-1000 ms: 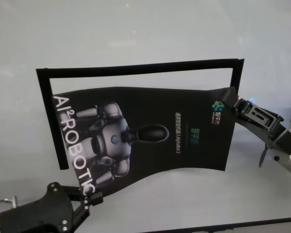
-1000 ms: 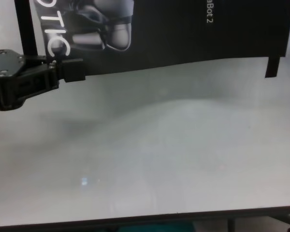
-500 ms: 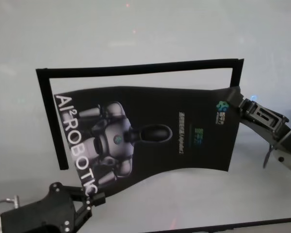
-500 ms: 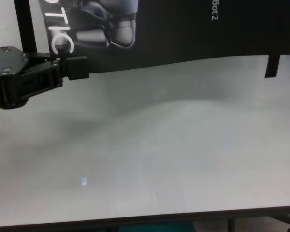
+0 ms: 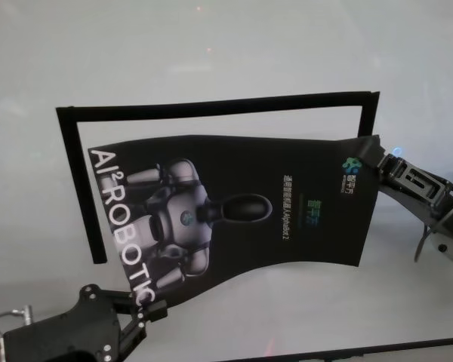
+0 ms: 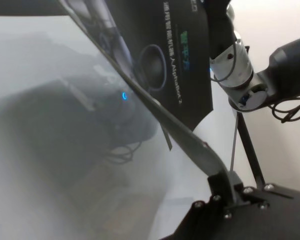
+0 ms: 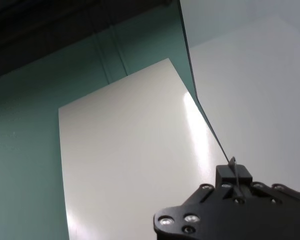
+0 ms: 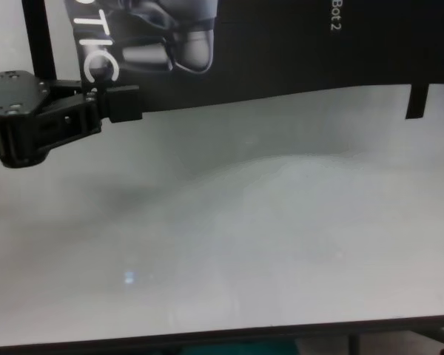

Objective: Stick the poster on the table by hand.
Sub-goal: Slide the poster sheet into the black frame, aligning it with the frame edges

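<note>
One poster (image 5: 234,211) is in view, printed with one grey-white robot figure (image 5: 177,219). One tabletop (image 5: 211,53) carries the scene. Two pincers show: the left pincer (image 5: 147,315) at the poster's near left corner and the right pincer (image 5: 374,157) at its far right corner. One black three-sided outline (image 5: 211,107) lies on the tabletop, open on its near side.

The head view looks steeply down on the tabletop (image 5: 211,45) from above; the chest view sits lower and closer — both share the poster (image 5: 234,211) corner pinched by the left gripper (image 5: 147,313). Each wrist view looks along its own gripper, very near the poster's edge.
</note>
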